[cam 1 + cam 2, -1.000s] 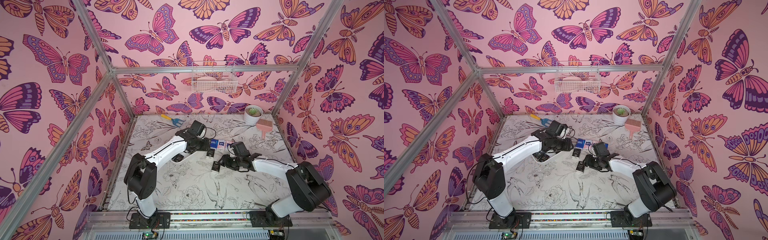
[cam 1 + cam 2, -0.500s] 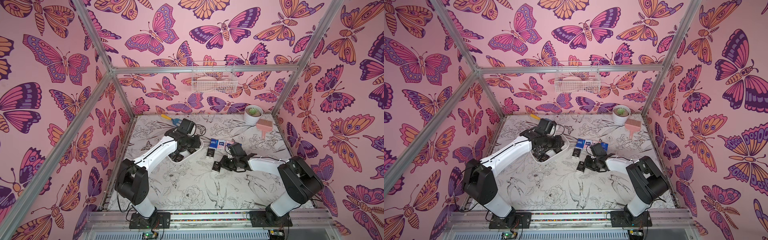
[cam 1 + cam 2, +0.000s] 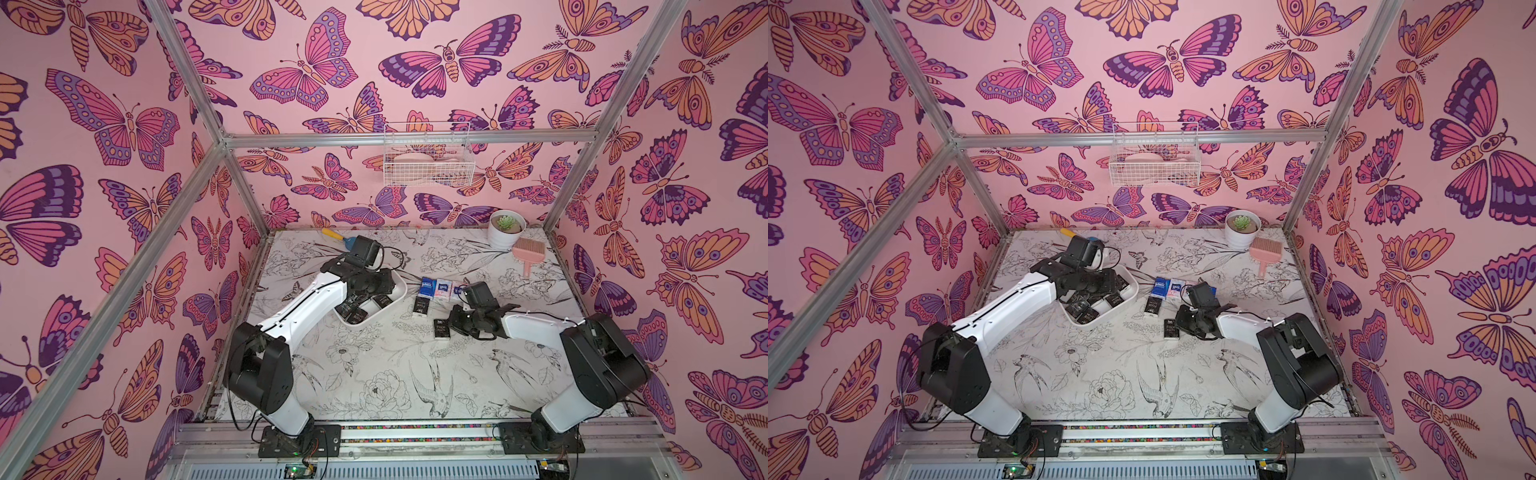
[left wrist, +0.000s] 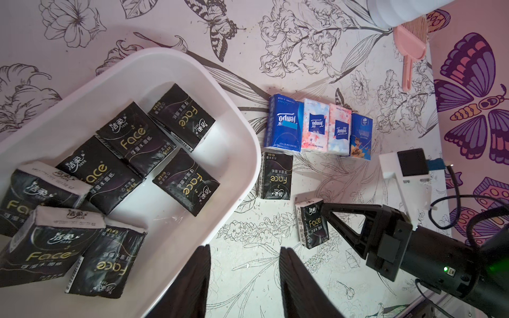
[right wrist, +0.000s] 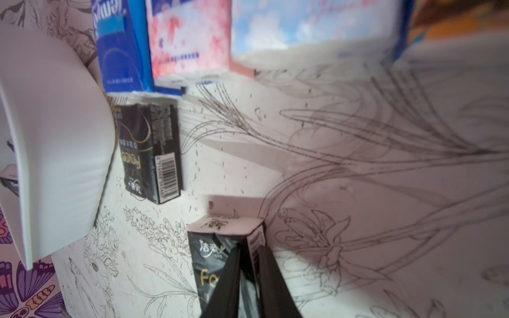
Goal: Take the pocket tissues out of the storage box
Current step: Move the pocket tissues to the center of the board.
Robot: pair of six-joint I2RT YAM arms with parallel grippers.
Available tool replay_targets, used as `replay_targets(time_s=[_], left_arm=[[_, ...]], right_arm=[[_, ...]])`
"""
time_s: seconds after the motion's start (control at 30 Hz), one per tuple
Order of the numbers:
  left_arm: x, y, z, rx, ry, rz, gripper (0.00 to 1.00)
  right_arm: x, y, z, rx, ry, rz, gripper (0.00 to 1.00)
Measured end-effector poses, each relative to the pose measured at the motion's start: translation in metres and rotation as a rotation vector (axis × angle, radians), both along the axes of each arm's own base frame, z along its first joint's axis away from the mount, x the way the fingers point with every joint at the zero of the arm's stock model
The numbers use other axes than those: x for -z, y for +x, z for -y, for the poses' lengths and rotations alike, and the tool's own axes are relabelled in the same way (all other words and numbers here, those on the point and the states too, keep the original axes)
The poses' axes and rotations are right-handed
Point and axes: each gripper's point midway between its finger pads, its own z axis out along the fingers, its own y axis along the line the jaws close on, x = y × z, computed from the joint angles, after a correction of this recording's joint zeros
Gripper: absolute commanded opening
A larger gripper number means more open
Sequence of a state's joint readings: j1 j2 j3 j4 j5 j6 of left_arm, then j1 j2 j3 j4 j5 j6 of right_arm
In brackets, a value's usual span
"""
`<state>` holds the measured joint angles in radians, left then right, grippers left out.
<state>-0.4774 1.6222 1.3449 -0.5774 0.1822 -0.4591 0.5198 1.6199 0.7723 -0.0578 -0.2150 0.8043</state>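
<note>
Where pocket tissues [image 4: 314, 129] end, bare table [image 3: 386, 365] spreads.

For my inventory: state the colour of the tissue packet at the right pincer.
The tissue packet is black, gold lettering, white end; clearest in left wrist view.

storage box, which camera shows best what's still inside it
The left wrist view: it looks straight into the storage box and seven black packets lie plain inside. In both top views the left arm covers part of the box. The right wrist view catches mostly its outer wall.
</note>
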Motion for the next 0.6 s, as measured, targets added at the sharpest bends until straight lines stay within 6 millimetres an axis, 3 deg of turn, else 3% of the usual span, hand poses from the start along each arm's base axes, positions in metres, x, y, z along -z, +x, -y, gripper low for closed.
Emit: replay_targets(time_s=[0.23, 0.43, 0.6], left_arm=[[0.001, 0.0, 0.0, -0.001, 0.001, -0.002, 0.46], [0.0, -0.003, -0.004, -0.005, 0.001, -0.001, 0.46], [-0.006, -0.004, -0.009, -0.015, -0.001, 0.015, 0.47]], right_arm=[[-0.002, 0.021, 0.001, 0.044, -0.001, 0.017, 0.14], [-0.008, 0.029, -0.002, 0.051, 0.005, 0.029, 0.31], [-0.019, 0.023, 0.002, 0.008, -0.024, 0.047, 0.41]])
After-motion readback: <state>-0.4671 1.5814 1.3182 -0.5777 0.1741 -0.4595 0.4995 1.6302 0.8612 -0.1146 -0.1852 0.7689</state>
